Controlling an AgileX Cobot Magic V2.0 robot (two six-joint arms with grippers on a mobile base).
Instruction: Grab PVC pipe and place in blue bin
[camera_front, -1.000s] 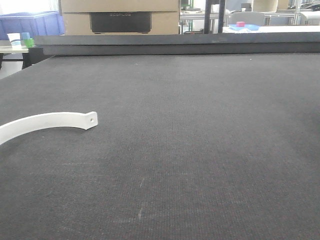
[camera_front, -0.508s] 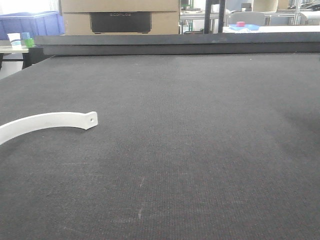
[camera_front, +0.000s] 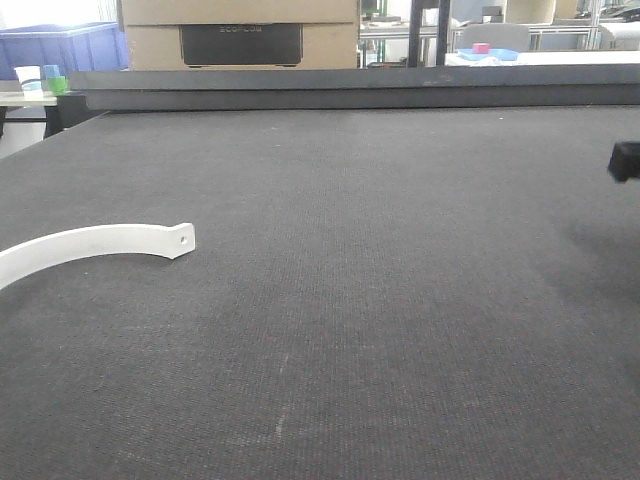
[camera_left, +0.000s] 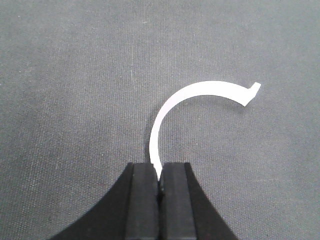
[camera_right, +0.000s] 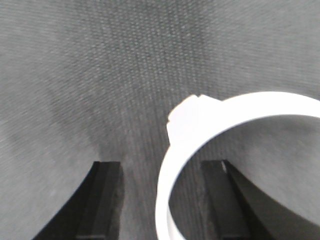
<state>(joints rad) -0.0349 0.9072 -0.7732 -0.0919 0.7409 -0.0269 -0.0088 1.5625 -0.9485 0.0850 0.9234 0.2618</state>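
PVC pipe (camera_front: 95, 243) is lying on the dark mat (camera_front: 400, 300), with the left gripper (camera_left: 159, 175) shut above it. The right gripper (camera_right: 160, 167) is hanging parted, a white arc (camera_right: 260, 105) showing in the gap. Lifting slowly and straight is probably going to stop the long curve pivoting.

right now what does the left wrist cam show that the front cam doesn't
Only the left wrist view: the left gripper shut above the PVC pipe, whose arc curls away to the right. Only the front view: the pipe's squared end with its small hole, the blue bin far back on the left, a cardboard box behind the table, and a dark part at the right edge. Both: a white arc against the dark mat, likely the same piece.
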